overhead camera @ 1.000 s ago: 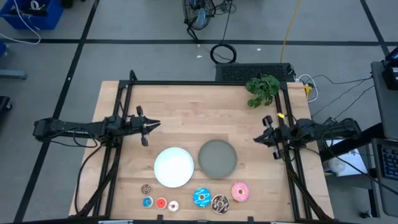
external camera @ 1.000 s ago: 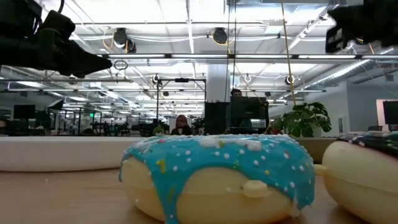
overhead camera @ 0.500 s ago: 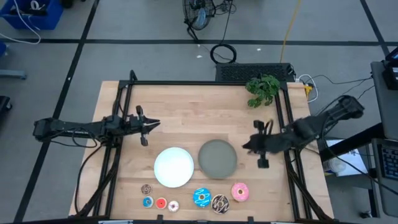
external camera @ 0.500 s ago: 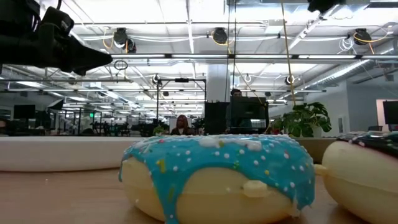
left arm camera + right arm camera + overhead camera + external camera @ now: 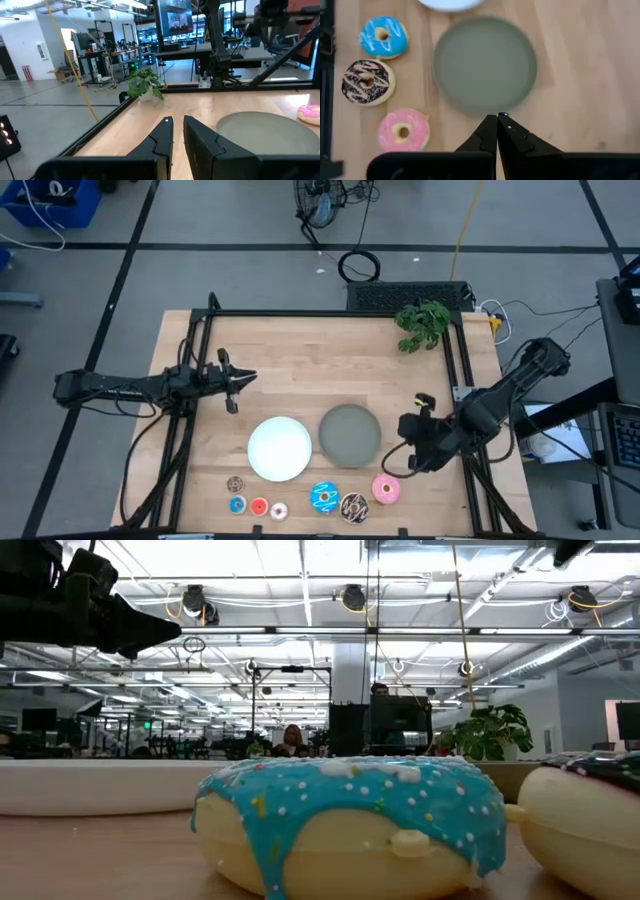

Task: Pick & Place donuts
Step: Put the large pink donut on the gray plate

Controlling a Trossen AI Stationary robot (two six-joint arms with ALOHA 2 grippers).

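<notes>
Toy donuts lined up at the near edge of the wooden surface [image 5: 290,370].
Pink-iced ring [image 5: 386,488], dark brown drizzled ring [image 5: 353,507], blue sprinkled ring [image 5: 324,498] and four tiny ones lie below two round plates; right tool [image 5: 404,448], fingers closed, hovers beside the grey plate [image 5: 350,433]; left tool [image 5: 234,382] waits slightly open, apart.

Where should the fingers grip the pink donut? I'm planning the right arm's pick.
From straight above, pinching across the ring's outer edge: the pink donut lies flat with bare table around it, and the right gripper is close beside it.
</notes>
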